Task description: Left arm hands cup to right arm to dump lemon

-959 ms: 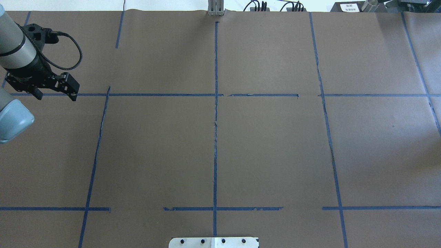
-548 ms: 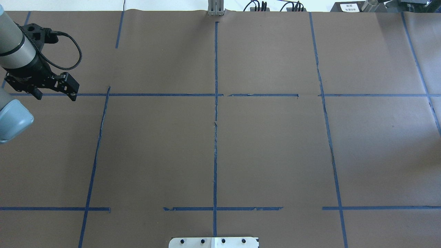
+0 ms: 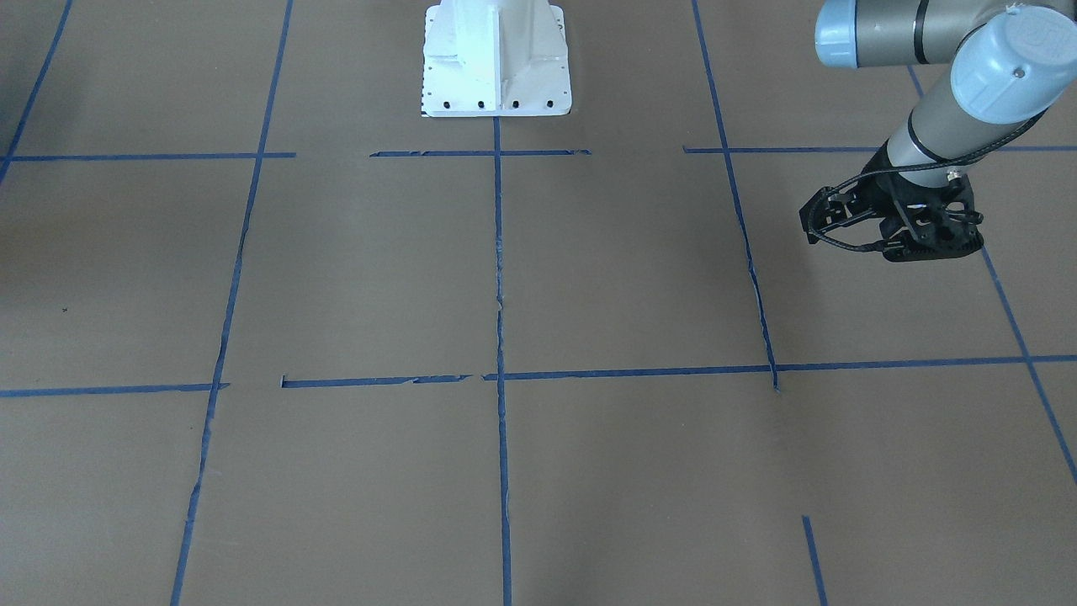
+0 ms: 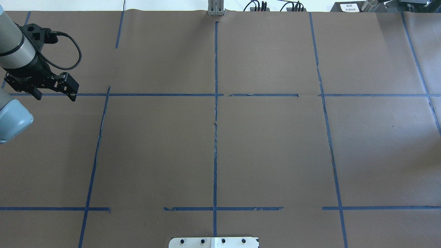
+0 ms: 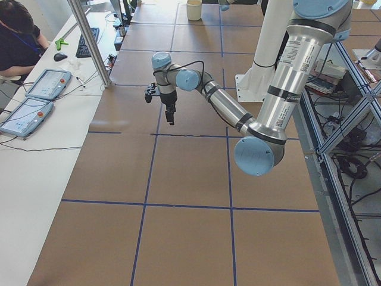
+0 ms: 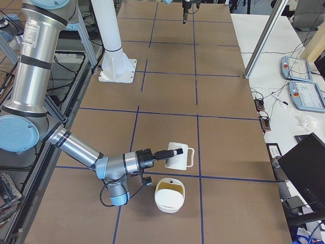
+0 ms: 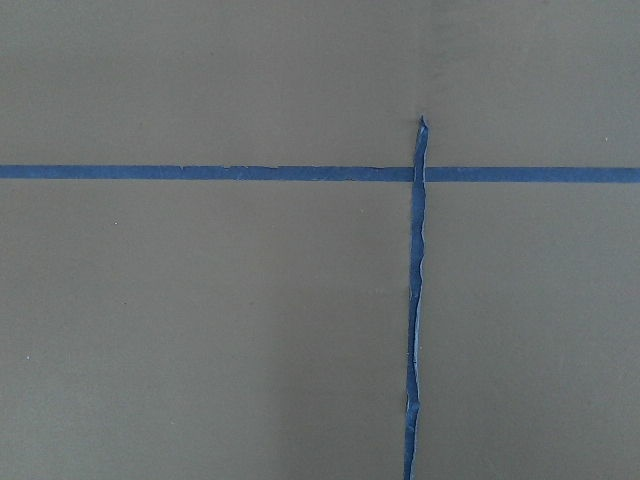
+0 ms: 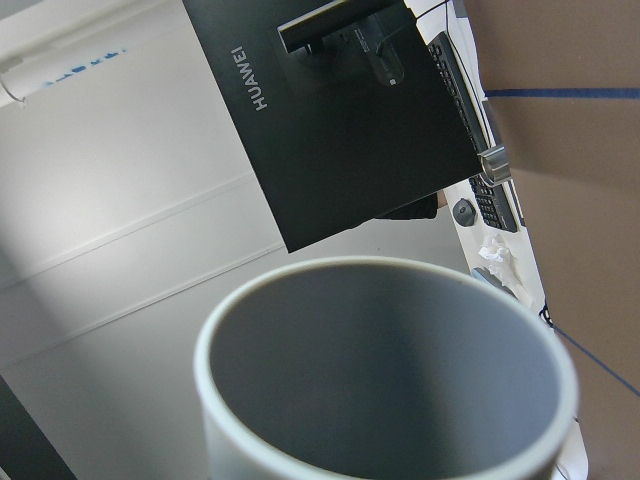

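The left arm (image 4: 14, 51) has edged leftward (only barely)

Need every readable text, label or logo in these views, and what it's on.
"HUAWEI": letters on the back of the black monitor.
The white label at the overhead view's top right: print too small to read.
Sticker on the right arm: too small to read.
Sticker on the left arm: too small to read.
On the cup: no lettering shows.
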Motion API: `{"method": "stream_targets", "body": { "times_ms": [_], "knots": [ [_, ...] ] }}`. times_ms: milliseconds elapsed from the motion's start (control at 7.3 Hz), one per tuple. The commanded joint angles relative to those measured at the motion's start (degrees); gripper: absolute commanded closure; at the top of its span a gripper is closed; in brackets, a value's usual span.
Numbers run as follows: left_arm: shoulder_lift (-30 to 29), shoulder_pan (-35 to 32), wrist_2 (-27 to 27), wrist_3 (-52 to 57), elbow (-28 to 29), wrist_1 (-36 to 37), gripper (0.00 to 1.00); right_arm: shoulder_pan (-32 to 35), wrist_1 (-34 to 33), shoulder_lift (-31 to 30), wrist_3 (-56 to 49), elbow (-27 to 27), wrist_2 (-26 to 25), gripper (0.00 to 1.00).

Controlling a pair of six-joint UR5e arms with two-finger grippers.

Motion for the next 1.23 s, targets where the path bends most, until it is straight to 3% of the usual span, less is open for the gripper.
{"method": "stream_targets", "body": {
  "times_ms": [0,137,411,685,959,1095],
  "knots": [
    [0.0,0.1,0.0,0.1,0.2,0.0,0.00,7.9,-15.1,-0.1,-6.1,11.6,12.3,0.85],
    [0.0,0.1,0.0,0.1,0.2,0.0,0.00,9.0,-21.1,-0.3,-10.8,16.0,14.8,0.84],
    [0.0,0.1,-0.1,0.0,0.2,0.0,0.00,8.5,-26.2,0.2,-24.9,17.4,16.7,0.86],
    [-0.1,0.1,-0.1,-0.1,0.0,0.0,0.00,7.9,-32.2,4.6,-36.2,18.4,21.5,0.86],
    [-0.1,0.2,-0.2,-0.2,-0.2,-0.1,0.00,4.0,-40.4,8.0,-52.2,19.7,21.8,0.86],
    [-0.3,0.2,0.0,0.0,-0.3,-0.2,0.00,2.3,-44.7,9.8,-62.5,19.4,21.6,0.80]
  ]
}}
